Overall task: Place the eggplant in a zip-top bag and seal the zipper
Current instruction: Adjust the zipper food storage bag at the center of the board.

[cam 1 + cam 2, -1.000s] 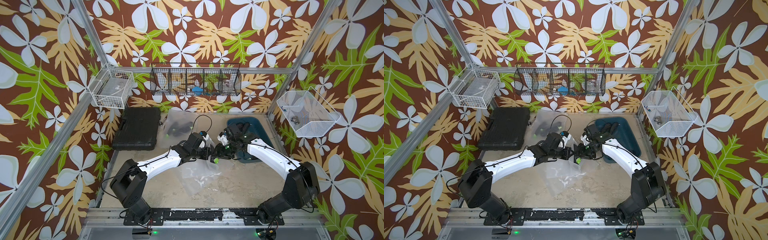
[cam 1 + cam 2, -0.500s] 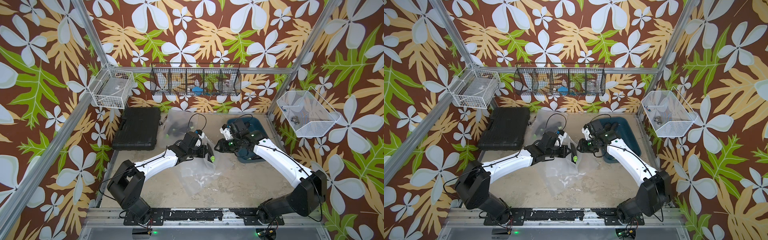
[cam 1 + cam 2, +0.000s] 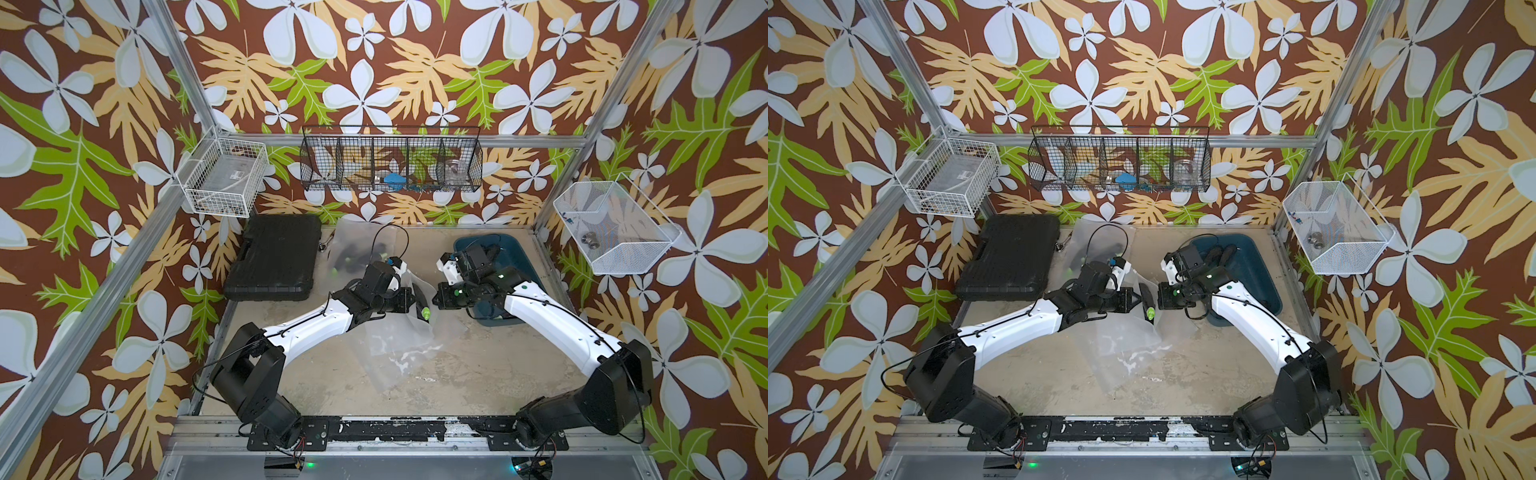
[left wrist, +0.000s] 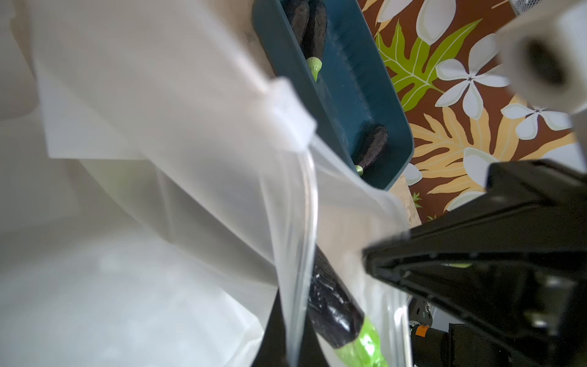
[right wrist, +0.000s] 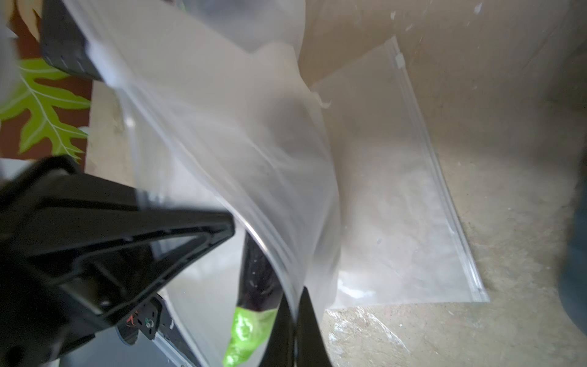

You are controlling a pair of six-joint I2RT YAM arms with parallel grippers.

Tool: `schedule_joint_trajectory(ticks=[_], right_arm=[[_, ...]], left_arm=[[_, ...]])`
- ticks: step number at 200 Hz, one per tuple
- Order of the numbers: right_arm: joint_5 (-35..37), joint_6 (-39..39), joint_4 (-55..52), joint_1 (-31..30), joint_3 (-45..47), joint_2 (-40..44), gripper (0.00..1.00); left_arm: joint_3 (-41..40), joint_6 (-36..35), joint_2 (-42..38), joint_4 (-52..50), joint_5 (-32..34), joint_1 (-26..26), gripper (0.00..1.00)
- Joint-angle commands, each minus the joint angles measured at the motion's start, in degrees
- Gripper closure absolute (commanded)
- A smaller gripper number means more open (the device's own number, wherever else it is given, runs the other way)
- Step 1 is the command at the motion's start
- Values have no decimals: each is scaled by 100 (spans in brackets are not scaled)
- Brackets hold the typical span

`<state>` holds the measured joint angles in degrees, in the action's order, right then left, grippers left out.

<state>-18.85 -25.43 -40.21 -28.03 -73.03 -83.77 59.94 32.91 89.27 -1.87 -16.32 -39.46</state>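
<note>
Left gripper (image 3: 412, 300) is clamped on the rim of the clear bag (image 3: 395, 347). The right gripper (image 3: 434, 296), facing it from the right, is pinched on the same rim (each wrist view shows thin film nipped between black fingers). Between the two, just beside each, the eggplant (image 3: 422, 300) sits in the bag's lifted mouth, with film on both sides of it. The rest of the bag drapes to the table (image 3: 478, 374) on the near side. A blue tray (image 3: 519, 259) holding spare eggplants (image 4: 371, 146) stands far right. A black case (image 3: 274, 257) lies far left, a filled bag (image 3: 353, 245) beyond the grippers, and a flat empty bag (image 5: 397, 190) on the table beside the lifted one. The eggplant's long axis runs far to near, with the green stem (image 3: 426, 312) toward the near side.
</note>
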Motion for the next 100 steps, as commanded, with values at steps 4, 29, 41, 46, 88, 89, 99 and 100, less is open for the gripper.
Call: schedule_joint_trajectory(ticks=[4,29,41,46,88,89,99,100], right_arm=[[88,330,-202,-2,-153,29,100],[-109,502,-197,-8,178,-165,100],[-180,522,-82,-9,301,-160,100],[-179,545,-59,-6,301,-152,100],[-381,863,-269,-3,-164,-168,100],[-395,868,-277,-2,-179,-163,100],[-528,944,-377,-1,-314,-149,100],[-539,952,-389,-1,-324,-145,100]], left_arm=[[4,28,-49,170,-85,73,88],[54,-150,-191,164,-578,318,80],[29,-207,-361,187,-876,527,76],[27,-238,-432,195,-982,631,75],[14,-1047,-708,128,-1032,1410,66],[16,-1079,-705,127,-1036,1421,66],[72,-1448,-671,92,-1113,1500,65],[76,-1469,-668,91,-1116,1506,65]])
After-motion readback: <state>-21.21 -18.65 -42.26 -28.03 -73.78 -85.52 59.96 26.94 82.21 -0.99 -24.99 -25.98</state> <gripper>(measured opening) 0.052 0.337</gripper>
